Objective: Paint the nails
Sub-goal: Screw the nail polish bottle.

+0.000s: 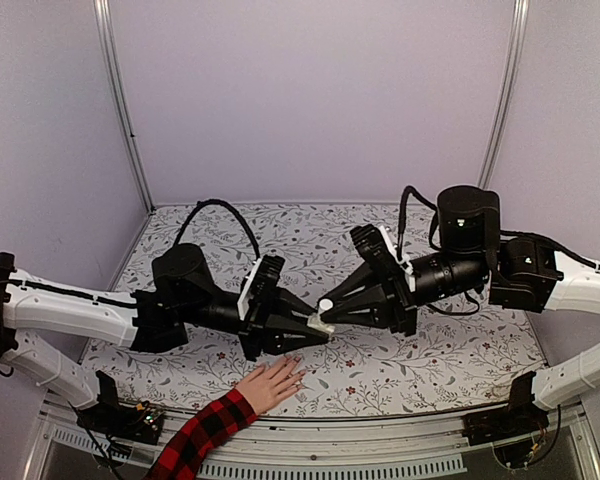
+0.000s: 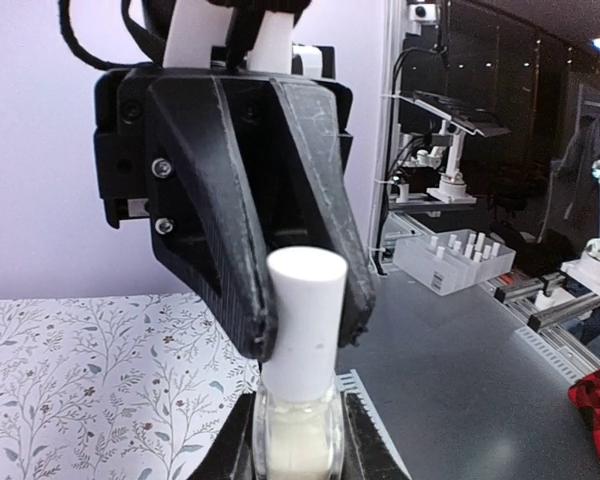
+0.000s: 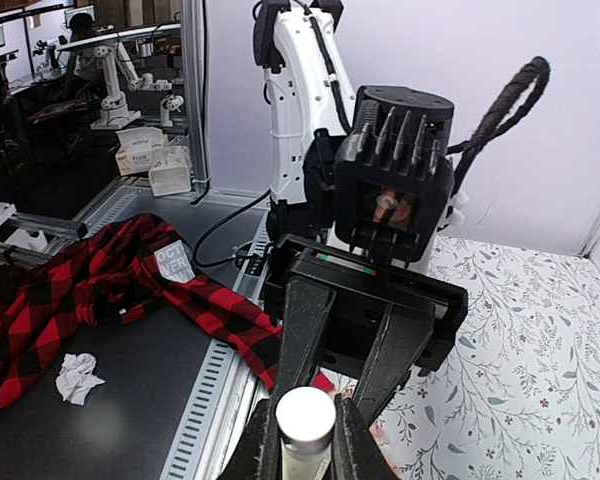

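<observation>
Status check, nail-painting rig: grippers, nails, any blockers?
Left gripper shut on bottle. Right gripper shut on cap. Nails on hand below, not touched. No obstruction seen.

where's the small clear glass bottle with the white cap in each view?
Top external: small clear white-capped bottle just below centre.
Left wrist: bottle at bottom centre, cap pointing up.
Right wrist: bottom centre, its white cap and the top of its body show.
Shared landmark: floral-patterned table cover.

Lilac-walled booth (image 1: 310,90), floral table cover (image 1: 460,360).
Alu corner posts (image 1: 123,110) L & R; grey bench (image 2: 460,380) alongside w/ white peg rack (image 2: 450,262); crumpled tissue (image 3: 78,378) on it; dim lab w/ more benches beyond.
</observation>
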